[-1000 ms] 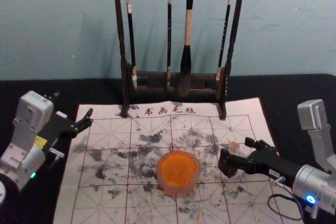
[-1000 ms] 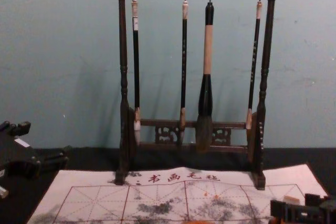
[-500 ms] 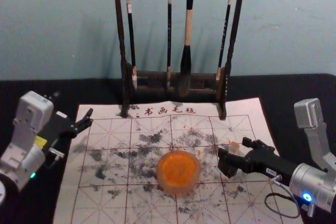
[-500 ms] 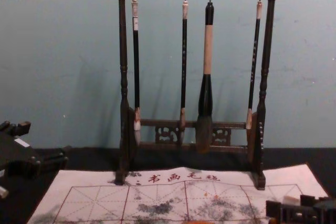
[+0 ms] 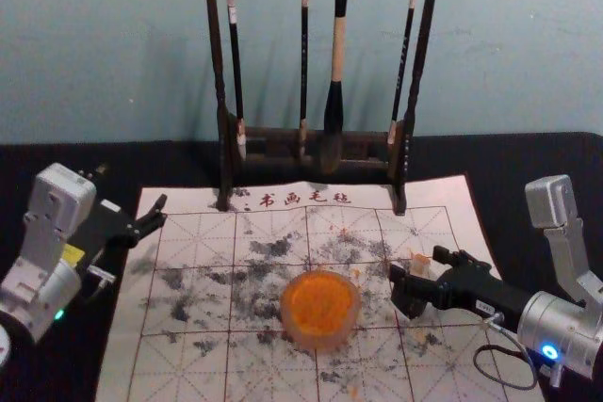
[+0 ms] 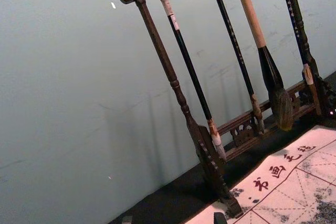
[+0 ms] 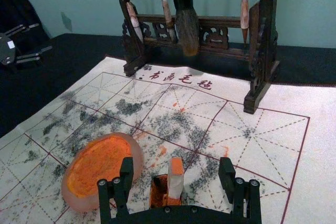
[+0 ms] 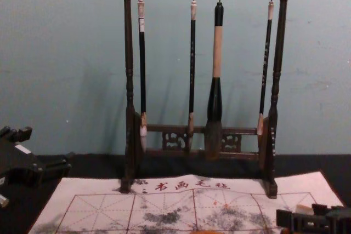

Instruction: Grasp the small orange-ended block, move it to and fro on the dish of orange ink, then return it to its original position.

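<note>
Right of the round dish (image 5: pixel 320 310), the right tool (image 5: pixel 424 273) gapes, gaps flanking the orange-ended block (image 7: pixel 176 179) — the left tool (image 5: pixel 132 187) hangs spread, well left.

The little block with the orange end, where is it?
In the right wrist view the block shows between the open fingers of the right gripper, over on the robot's right side of the orange ink dish.

Dish (image 5: pixel 320 345): pale pinkish rim around orange ink (image 5: pixel 320 303). Block (image 7: pixel 175 183): white, orange end. Mat (image 5: pixel 466 204) shows dark red grid and lettering, dashed diagonals, grey-black smudges, orange flecks on whitish ground. Wall (image 8: pixel 55 42): blue-green. Worktop (image 5: pixel 509 167): black. Rack (image 8: pixel 128 36): dark brown.
</note>
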